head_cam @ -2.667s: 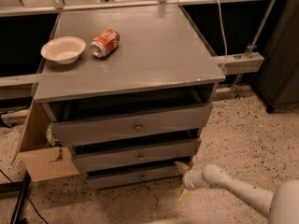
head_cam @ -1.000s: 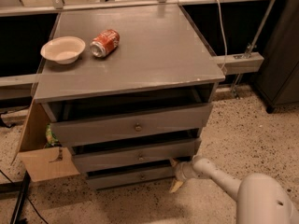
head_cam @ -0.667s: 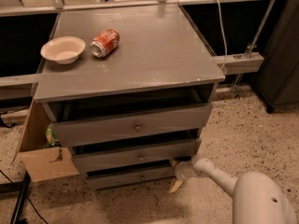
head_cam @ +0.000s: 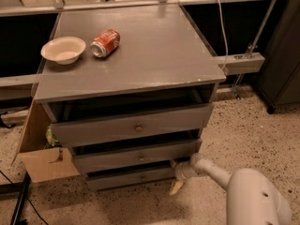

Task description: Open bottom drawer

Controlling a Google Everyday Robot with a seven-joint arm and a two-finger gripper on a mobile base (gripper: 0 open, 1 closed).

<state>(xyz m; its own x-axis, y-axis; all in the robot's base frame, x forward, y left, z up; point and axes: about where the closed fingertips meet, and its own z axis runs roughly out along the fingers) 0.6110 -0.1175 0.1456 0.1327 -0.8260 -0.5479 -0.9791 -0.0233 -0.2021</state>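
Arm: white, comes in low from the bottom right and reaches left.
Pincer (head_cam: 176,175): by the right end of the bottom drawer (head_cam: 126,177); open, not gripping.
Tabletop (head_cam: 154,55): grey, with a bowl (head_cam: 63,49) and a red can (head_cam: 105,42) lying down.
Floor (head_cam: 243,125): speckled.
Bottom drawer: lowest of three, front faces us, long side runs left to right.

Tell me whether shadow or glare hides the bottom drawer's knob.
Camera view: the bottom drawer sits in shade under the middle drawer, its knob dim but visible; no glare there; the hand at its right end is lit.
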